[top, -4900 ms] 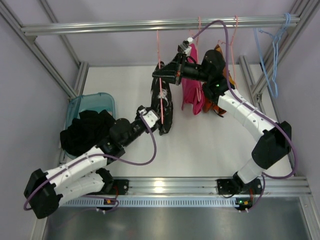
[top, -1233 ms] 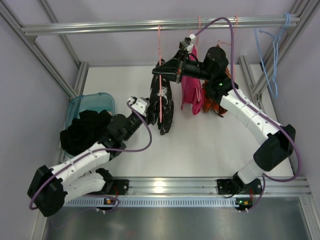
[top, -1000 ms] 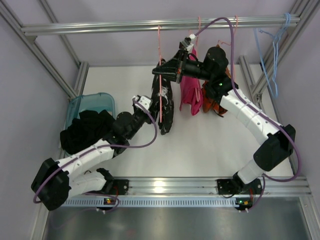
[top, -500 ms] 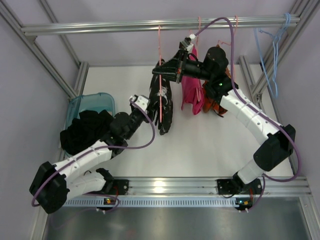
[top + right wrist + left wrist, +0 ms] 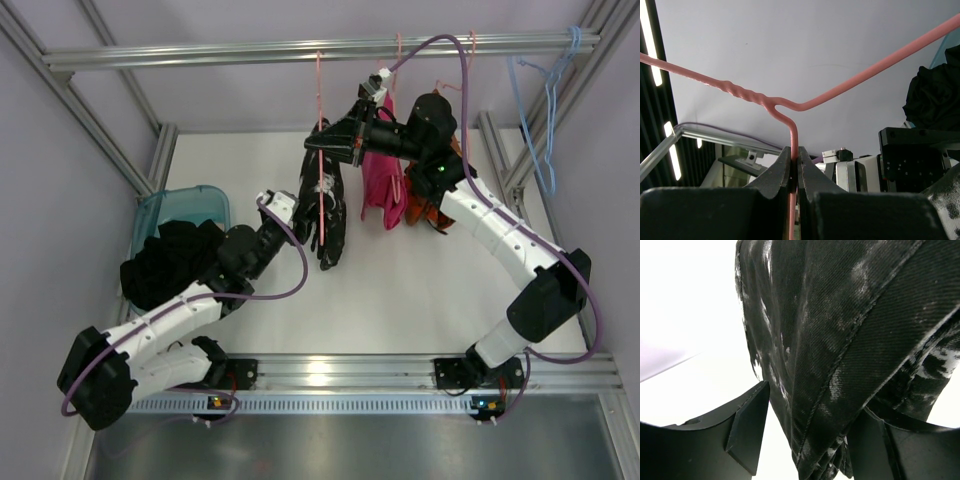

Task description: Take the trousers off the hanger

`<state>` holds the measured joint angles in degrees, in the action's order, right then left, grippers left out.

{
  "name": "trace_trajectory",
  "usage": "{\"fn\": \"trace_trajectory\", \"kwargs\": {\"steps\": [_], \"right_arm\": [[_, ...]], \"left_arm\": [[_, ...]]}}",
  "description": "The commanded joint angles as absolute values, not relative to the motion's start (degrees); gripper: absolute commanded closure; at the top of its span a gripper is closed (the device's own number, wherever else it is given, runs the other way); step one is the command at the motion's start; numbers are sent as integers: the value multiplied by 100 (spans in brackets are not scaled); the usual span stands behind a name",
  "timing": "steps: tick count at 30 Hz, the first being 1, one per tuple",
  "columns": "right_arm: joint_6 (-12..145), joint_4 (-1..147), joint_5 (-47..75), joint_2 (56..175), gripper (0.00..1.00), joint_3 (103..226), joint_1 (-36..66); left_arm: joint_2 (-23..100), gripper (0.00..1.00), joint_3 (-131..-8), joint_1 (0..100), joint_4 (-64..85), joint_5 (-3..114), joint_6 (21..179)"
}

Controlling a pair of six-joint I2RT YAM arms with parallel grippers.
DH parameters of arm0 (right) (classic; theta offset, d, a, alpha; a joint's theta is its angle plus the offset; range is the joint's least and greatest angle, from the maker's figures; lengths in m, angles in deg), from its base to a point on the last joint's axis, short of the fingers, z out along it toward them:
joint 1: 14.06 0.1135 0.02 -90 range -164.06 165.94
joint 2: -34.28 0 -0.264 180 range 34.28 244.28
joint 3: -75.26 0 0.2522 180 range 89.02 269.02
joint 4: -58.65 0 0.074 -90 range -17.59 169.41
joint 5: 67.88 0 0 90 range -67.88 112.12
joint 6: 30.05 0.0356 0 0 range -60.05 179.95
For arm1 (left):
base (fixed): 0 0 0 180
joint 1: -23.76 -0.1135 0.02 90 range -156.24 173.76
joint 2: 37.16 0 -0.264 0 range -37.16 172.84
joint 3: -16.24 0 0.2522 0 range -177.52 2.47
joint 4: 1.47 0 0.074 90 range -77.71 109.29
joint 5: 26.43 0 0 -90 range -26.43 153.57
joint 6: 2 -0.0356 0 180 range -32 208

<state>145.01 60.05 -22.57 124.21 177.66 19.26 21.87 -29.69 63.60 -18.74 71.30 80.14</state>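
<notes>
The trousers (image 5: 327, 212), black with white speckles, hang as a long narrow bundle from the pale-pink wire hanger (image 5: 319, 95) on the top rail. My right gripper (image 5: 318, 148) is shut on one shoulder arm of the hanger just below its twist, as the right wrist view shows (image 5: 794, 150). My left gripper (image 5: 306, 218) is at the left side of the trousers' lower half. In the left wrist view it is open (image 5: 810, 440), with a fold of the trousers (image 5: 840, 355) hanging between its jaws, close against the right one.
A teal bin (image 5: 190, 195) heaped with plain black clothes (image 5: 175, 262) stands at the left. A magenta-pink garment (image 5: 383, 190) and an orange one (image 5: 432, 215) hang right of the trousers. Light-blue hangers (image 5: 545, 100) hang at the far right of the rail (image 5: 200, 52).
Over the last second my left gripper has shifted a little along the trousers' left side and opened again round them. My right gripper holds the hanger still.
</notes>
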Motion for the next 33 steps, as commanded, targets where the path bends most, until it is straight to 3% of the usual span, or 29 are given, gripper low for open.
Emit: {"fn": "trace_trajectory", "kwargs": {"steps": [1, 19, 33], "right_arm": [[14371, 5106, -2279, 11962, 100, 18113, 1943], [14398, 5044, -2306, 11971, 100, 18139, 1925], [14477, 4974, -2306, 11945, 100, 18087, 1943]], "left_arm": [[2041, 36, -3075, 6340, -2023, 7069, 7974], [2006, 32, -3127, 6323, -1891, 7095, 7930], [2858, 34, -3540, 6323, -2497, 7719, 7780]]}}
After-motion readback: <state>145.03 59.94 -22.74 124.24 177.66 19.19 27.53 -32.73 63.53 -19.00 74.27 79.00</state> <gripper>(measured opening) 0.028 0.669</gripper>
